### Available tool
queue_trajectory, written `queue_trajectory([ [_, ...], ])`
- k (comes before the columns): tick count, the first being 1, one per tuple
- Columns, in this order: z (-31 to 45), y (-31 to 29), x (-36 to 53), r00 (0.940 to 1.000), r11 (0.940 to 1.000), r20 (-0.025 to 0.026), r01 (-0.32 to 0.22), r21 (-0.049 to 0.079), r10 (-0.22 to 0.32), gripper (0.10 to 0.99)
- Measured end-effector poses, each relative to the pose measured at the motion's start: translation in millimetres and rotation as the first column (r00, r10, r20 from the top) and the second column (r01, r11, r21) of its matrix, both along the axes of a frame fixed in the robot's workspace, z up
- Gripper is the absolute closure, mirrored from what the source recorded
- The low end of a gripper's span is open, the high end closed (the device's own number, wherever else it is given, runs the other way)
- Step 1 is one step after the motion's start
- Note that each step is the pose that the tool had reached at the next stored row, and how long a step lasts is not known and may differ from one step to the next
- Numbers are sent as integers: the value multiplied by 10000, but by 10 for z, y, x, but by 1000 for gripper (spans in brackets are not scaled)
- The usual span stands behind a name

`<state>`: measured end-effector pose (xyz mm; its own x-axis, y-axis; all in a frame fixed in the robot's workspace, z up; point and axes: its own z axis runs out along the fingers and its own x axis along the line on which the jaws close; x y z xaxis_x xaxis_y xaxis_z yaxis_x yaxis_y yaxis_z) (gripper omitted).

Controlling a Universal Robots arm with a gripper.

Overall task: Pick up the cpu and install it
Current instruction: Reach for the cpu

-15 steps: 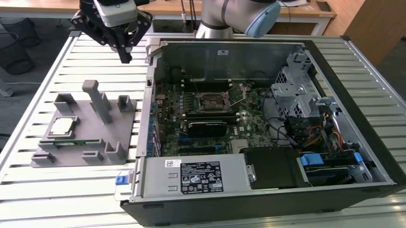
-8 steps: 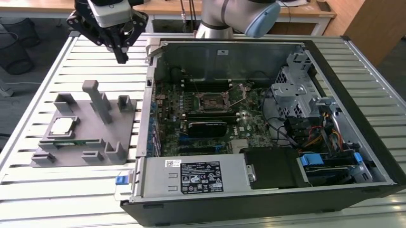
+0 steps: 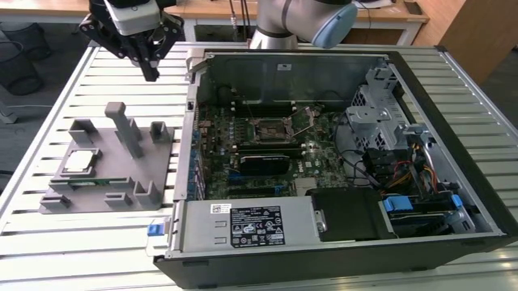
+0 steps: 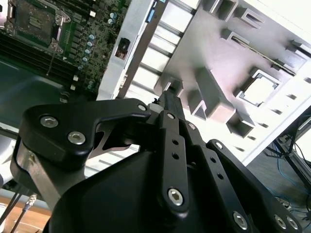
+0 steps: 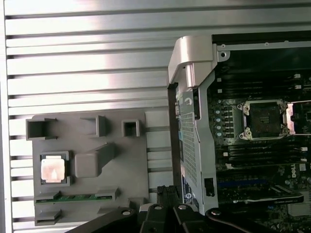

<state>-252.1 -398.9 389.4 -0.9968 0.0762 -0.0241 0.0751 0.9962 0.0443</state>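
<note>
Your jaws are pressed together with nothing between them. In the exterior view they hang from the arm (image 3: 292,18) over the slatted bench (image 3: 73,254), tips pointing down. They sit just past the far end of the grey holder (image 3: 121,185) and close to the outer wall of the open computer case (image 3: 188,109).

You'll find the cpu (image 3: 79,160) untouched, well apart from the jaws. It lies flat with its silver top up in a square pocket of the holder, toward the exterior view's left. In the first wrist view the cpu (image 5: 52,170) fits squarely inside its raised frame. A green memory stick (image 5: 77,197) lies in a slot just beside it. Upright grey posts stand on the holder between the cpu and the case.

Inside the case, the motherboard (image 3: 242,139) lies flat. Its socket (image 3: 273,126) is near the middle of the board, on the side nearer the arm's base. In the first wrist view the socket (image 5: 262,119) shows a dark square middle, with its metal cover plate folded out to one side. A silver-grey power supply box (image 3: 242,225) with a label lines the near edge of the case.
</note>
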Motion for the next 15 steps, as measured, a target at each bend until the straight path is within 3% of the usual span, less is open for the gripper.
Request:
queue_trajectory([
  [15, -7, 0, -124, 10000, 10000, 0, 0, 0, 0, 980],
])
